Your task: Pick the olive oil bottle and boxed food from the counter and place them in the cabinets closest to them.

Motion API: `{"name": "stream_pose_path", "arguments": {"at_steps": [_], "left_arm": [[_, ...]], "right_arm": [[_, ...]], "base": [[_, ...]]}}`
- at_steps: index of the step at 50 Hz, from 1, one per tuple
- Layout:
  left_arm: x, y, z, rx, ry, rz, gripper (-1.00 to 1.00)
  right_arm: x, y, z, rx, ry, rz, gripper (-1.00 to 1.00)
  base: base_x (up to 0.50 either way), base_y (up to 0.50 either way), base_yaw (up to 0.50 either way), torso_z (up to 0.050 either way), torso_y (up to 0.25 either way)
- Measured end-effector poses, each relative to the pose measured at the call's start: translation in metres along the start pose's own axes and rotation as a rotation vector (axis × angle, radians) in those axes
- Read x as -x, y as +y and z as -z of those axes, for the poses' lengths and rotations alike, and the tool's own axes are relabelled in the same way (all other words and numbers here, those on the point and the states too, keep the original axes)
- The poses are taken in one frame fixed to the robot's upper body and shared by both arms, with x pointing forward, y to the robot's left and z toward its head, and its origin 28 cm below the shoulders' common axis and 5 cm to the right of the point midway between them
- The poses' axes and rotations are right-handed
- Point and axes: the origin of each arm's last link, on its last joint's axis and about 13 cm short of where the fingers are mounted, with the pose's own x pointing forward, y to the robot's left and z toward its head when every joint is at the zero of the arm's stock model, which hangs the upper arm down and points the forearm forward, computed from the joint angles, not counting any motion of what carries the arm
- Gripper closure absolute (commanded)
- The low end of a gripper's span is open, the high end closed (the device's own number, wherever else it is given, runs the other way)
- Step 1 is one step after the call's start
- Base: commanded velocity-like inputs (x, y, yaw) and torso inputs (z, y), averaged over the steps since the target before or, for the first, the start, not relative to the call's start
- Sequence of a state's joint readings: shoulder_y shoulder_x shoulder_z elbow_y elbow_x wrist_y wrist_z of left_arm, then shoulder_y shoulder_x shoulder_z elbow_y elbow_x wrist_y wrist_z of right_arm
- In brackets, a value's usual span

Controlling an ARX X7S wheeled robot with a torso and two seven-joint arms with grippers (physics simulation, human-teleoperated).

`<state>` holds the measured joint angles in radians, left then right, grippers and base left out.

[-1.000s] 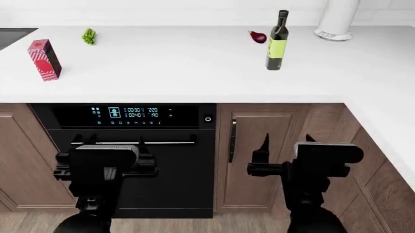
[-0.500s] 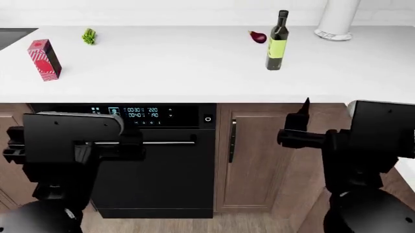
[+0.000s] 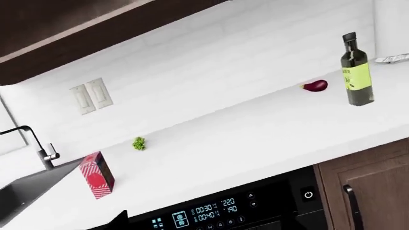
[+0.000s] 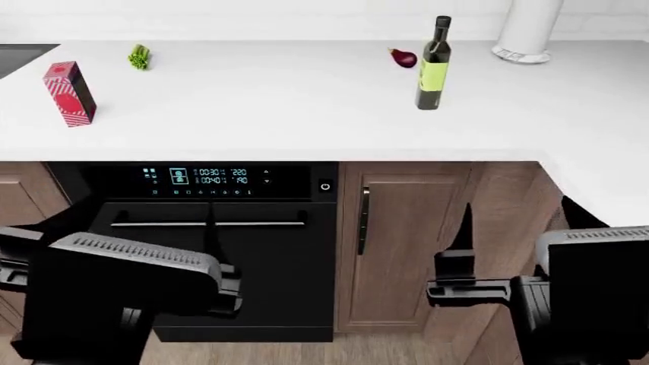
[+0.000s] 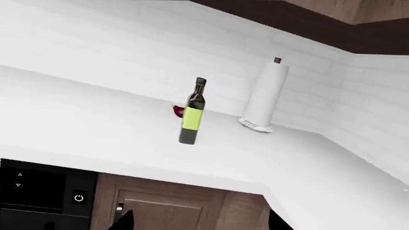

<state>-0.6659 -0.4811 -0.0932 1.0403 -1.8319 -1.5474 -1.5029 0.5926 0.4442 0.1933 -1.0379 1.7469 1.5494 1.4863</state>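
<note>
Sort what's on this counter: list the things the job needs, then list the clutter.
Job: olive oil bottle, boxed food, both upright on the counter.
Clutter: eggplant behind the bottle, celery bunch, paper towel roll, sink faucet.

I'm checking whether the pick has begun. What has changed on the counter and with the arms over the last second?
Only the arms moved: both swung up and outward, then dropped lower and nearer the camera. The left gripper and right gripper hold nothing. The olive oil bottle, boxed food, eggplant and celery stayed put.
</note>
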Motion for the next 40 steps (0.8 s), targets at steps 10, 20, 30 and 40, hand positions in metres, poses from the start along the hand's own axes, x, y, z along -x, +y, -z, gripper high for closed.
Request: {"name": "stream_pose_path", "arguments": {"at_steps": [10,20,30,40], "left_arm": [[0.005,-0.004,0.01,-0.097,0.056,0.029,-1.0],[-0.024,-0.015,0.048,-0.201,0.25,-0.018,-1.0],[-0.041,-0.019,0.086,-0.32,0.318,-0.07,-1.0],[-0.042,-0.019,0.095,-0.328,0.272,-0.058,-1.0]], "right_arm": [[0.0,-0.001,0.01,0.105,0.046,0.015,-1.0],[-0.023,0.014,0.034,0.211,0.051,0.081,-1.0],[-0.038,0.025,0.063,0.278,0.059,0.093,-1.0],[-0.041,0.027,0.074,0.257,0.067,0.056,-1.0]], "base": [[0.0,0.0,0.0,0.0,0.0],[0.0,0.0,0.0,0.0,0.0],[0.0,0.0,0.0,0.0,0.0],[0.0,0.0,0.0,0.0,0.0]]}}
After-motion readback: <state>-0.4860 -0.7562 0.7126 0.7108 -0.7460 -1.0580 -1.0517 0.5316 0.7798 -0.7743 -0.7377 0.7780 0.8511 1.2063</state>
